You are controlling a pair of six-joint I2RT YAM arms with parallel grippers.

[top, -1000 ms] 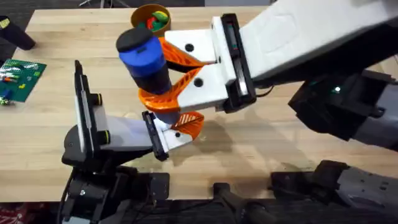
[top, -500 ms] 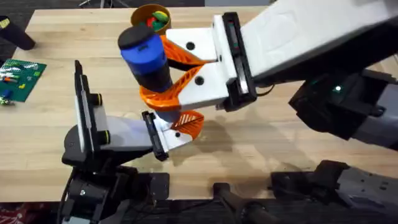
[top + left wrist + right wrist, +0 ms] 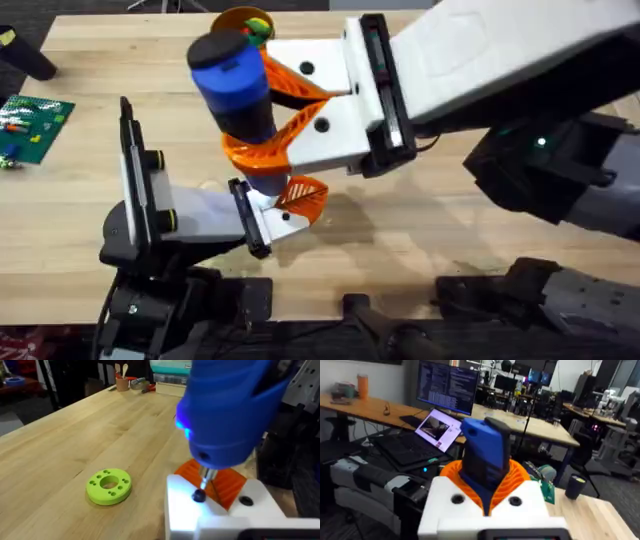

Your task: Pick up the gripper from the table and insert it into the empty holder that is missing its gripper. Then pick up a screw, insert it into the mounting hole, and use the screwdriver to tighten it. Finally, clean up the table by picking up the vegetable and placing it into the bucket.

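Overhead, your right claw (image 3: 262,122) is clamped around the blue body of the screwdriver (image 3: 233,90), holding it upright with the black cap on top, directly above the white holder (image 3: 262,217). The small orange gripper (image 3: 303,200) already sits in that holder's end. From the left wrist view, the screwdriver's pale tip comes down onto a dark screw (image 3: 199,495) in the holder's top face; it looks seated on the head, though you cannot be sure it is fully engaged.

Your left claw (image 3: 243,216) carries the holder block itself, so I cannot tell whether its fingers are parted or closed.

Expect the screwdriver to feel stiff and fairly heavy for its size, with a smooth plastic barrel that could twist or slip in the ribbed pads; your hold around the mid body, below the cap, is probably the right place. The lattice gripper looks light and somewhat springy, so press gently and straight down.

The yellow-orange bucket (image 3: 232,20) stands at the far edge of the tabletop (image 3: 420,230), behind the screwdriver, with colourful pieces inside. A green ring (image 3: 109,486) lies on the wood beside the holder.
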